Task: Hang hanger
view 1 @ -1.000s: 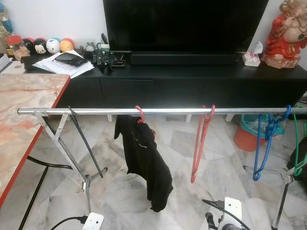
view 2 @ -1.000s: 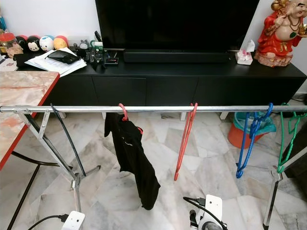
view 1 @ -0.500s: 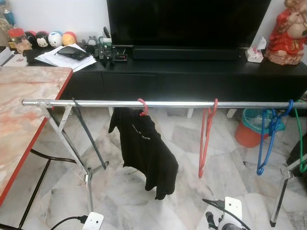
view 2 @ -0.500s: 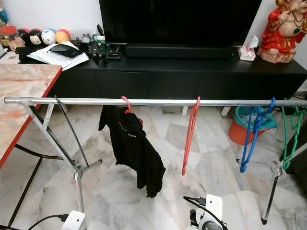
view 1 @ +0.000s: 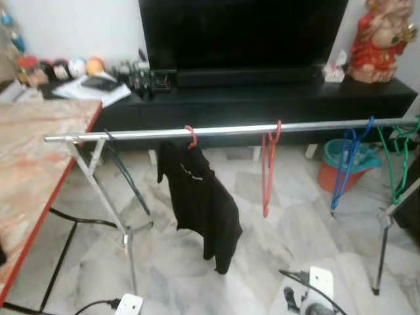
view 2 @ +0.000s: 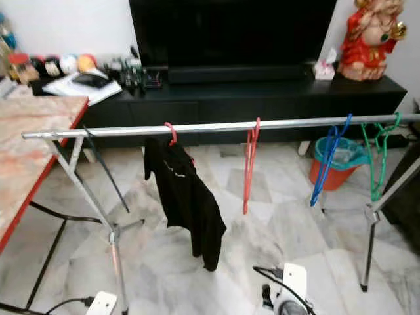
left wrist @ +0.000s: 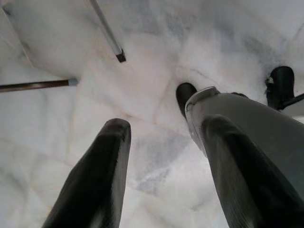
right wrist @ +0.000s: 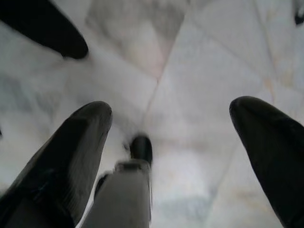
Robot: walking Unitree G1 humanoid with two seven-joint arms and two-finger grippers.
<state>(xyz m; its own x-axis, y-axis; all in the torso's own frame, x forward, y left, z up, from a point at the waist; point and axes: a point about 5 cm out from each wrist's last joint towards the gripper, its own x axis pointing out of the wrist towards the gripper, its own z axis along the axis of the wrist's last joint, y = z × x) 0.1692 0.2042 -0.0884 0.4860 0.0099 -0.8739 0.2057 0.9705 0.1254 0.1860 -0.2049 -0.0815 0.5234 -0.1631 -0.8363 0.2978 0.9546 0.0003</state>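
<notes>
Steel rail [view 1: 230,129]: I've got it running across in front of the black TV console [view 1: 262,102].
Pink hanger [view 1: 191,137]: on the rail, carrying a black shirt [view 1: 200,200].
Red hanger [view 1: 269,164]: hooked on mid-rail, empty.
Blue hanger [view 1: 348,164], green hanger [view 1: 394,161]: far right on the rail.
Orange bin [view 1: 342,176]: teal liner inside, contents I can't tell.
Left gripper [left wrist: 161,156]: fingers spread, empty, over marble floor [left wrist: 142,61].
Right gripper [right wrist: 175,137]: spread wide, empty, pointing at the floor.
</notes>
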